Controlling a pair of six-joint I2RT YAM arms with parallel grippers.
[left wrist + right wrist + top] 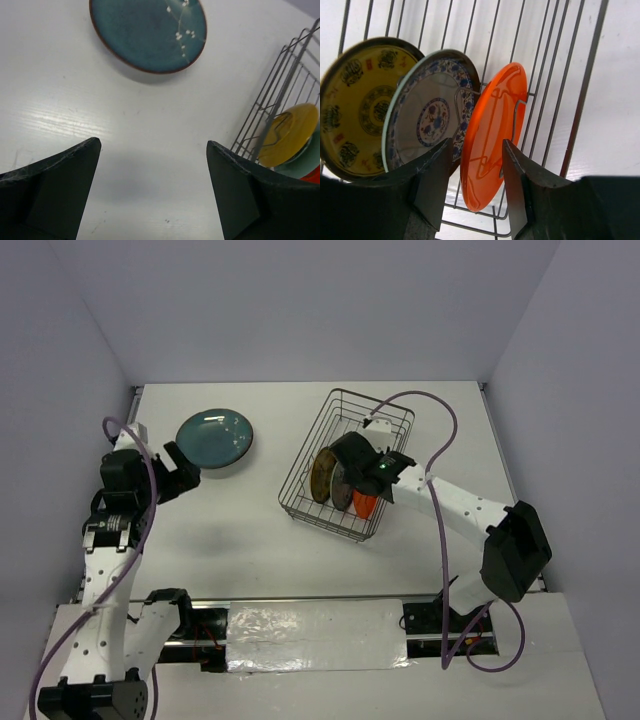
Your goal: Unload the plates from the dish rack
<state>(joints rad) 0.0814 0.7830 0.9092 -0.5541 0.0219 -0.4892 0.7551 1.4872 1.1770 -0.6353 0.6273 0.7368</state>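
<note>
Right end effector (477,150) is down inside the dish rack (582,100), fingers half closed and straddling the rim of the orange plate (495,115). One finger sits on each face. Cannot tell whether the pads are biting the plate yet; nothing is lifted.

The orange plate stands on edge directly ahead of the end effector, its rim line running between the fingers and its faces turned toward them. A wire divider prong loops across its near face.

The blue-and-white patterned plate (427,120) stands just beside the left-hand finger, tight clearance there. The yellow patterned plate (360,100) is further out on the same side, also upright. On the right-hand side there are only rack wires and wall, with bare worktop (240,540) beyond.

Judgement: the exit is back along the plate's own plane, out of the open rack top. Any sideways swing risks knocking the patterned neighbour or snagging the prong.

Left end effector (154,145) is fully open and empty over the worktop, well apart from the rack. A dark teal plate (214,437) lies flat ahead of it. The right arm is clearly the nearer one for the racked plates.
</note>
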